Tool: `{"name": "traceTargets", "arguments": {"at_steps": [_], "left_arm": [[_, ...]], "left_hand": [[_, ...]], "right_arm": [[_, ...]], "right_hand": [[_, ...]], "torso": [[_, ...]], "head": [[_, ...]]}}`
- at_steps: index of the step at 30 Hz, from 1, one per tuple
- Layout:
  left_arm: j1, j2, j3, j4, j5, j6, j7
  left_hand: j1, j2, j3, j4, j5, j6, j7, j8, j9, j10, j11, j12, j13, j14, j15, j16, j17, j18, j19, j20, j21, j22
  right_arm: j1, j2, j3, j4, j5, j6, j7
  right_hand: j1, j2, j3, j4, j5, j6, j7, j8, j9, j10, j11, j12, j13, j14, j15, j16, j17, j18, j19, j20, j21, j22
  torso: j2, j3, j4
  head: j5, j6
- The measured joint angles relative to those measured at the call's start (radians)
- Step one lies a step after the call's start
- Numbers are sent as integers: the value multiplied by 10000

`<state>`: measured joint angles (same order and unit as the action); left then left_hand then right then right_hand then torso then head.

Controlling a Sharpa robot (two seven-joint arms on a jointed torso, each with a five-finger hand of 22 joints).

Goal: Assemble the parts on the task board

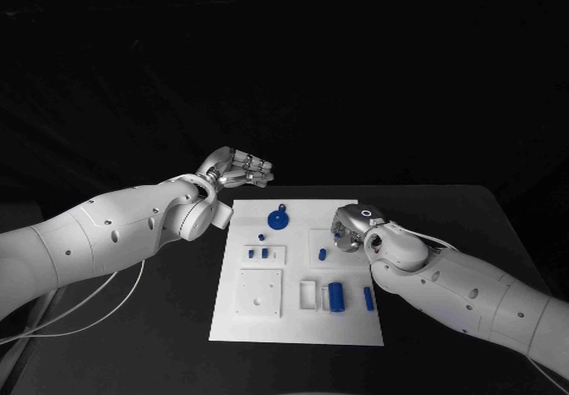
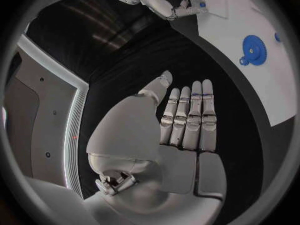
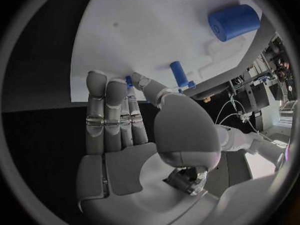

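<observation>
Black table (image 1: 142,329), white task board (image 1: 356,329) with blue parts.
Left hand (image 1: 238,169) hovers beyond the board, fingers straight, empty; right hand (image 1: 348,230) pinches a small blue peg (image 3: 129,82) over the board.

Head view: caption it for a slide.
Right hand works at the white board among blue parts; left hand hovers open behind it.

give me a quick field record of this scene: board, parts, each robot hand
board: white task board in the middle of the black table
parts: blue gear at the far end; blue cylinder in a near slot; blue peg beside it
left robot hand: off the board's far left corner, fingers straight, holds nothing
right robot hand: over the board's right side, fingertips at a small blue part; grip unclear
</observation>
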<state>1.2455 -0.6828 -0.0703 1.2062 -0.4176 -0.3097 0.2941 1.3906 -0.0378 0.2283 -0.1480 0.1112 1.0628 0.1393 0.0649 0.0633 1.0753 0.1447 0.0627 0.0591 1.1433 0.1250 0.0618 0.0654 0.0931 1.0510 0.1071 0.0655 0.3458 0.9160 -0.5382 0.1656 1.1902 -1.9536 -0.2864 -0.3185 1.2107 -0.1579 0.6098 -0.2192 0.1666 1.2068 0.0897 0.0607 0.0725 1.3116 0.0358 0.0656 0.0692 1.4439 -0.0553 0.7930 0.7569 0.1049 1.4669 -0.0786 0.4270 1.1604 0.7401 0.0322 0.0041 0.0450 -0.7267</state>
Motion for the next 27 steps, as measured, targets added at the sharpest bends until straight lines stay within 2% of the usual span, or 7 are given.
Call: {"name": "traceTargets", "arguments": {"at_steps": [3,4,6,13,23,27], "left_arm": [[0,0,0,0,1,6,0],[0,0,0,0,2,7,0],[0,1,0,0,2,11,0],[0,10,0,1,4,23,0],[0,2,0,-1,4,34,0],[0,-6,0,-5,5,36,0]], "left_hand": [[1,-1,0,0,0,0,0,0,0,0,0,0,0,0,0,0,0,0,36,-36,0,-10],[1,-1,0,0,0,0,0,0,0,0,0,0,0,0,0,0,0,0,36,-36,0,-10],[1,-1,0,0,0,0,0,0,0,0,0,0,0,0,0,0,0,0,36,-36,0,-25],[1,-1,0,0,0,0,0,0,0,0,0,0,0,0,0,0,1,1,35,-36,0,-45],[1,-1,1,0,0,0,0,0,0,0,0,0,0,0,0,0,1,-1,35,-36,0,-45],[1,-1,1,-1,0,0,0,0,0,0,0,0,0,0,0,0,1,0,35,-36,0,-45]], "right_arm": [[6,10,-17,-9,-13,-14,-24],[8,13,-23,-12,-18,-20,-32],[11,22,-37,-15,-37,-31,-54],[14,63,-81,-19,-193,-86,-179],[-37,74,-129,32,-398,-312,-439],[-65,40,-148,92,-433,-416,-526]], "right_hand": [[45,45,74,67,0,19,-19,0,4,8,-8,0,0,1,1,0,4,26,0,0,0,23],[67,131,163,34,-40,106,-50,0,13,82,-76,0,0,2,2,0,14,34,0,0,0,42],[32,266,368,-31,-119,259,-52,0,29,209,-87,0,-5,12,12,0,14,39,0,1,0,99],[-48,425,832,-285,-354,489,-129,-9,64,469,-146,0,-43,-3,-73,-41,47,39,-2,-72,67,289],[-10,466,1055,-359,-739,565,-135,-10,90,576,-182,-52,-12,-3,-72,-41,58,38,-2,-72,117,428],[1,477,1085,-330,-746,586,-156,-12,88,575,-182,-86,-12,29,-103,-41,68,38,-2,-71,117,443]], "torso": [[0,0,1],[0,0,1],[0,0,0],[0,5,0],[0,9,0],[0,9,-2]], "head": [[5,-9],[6,-10],[6,-12],[3,-24],[-36,-29],[-36,-29]]}}
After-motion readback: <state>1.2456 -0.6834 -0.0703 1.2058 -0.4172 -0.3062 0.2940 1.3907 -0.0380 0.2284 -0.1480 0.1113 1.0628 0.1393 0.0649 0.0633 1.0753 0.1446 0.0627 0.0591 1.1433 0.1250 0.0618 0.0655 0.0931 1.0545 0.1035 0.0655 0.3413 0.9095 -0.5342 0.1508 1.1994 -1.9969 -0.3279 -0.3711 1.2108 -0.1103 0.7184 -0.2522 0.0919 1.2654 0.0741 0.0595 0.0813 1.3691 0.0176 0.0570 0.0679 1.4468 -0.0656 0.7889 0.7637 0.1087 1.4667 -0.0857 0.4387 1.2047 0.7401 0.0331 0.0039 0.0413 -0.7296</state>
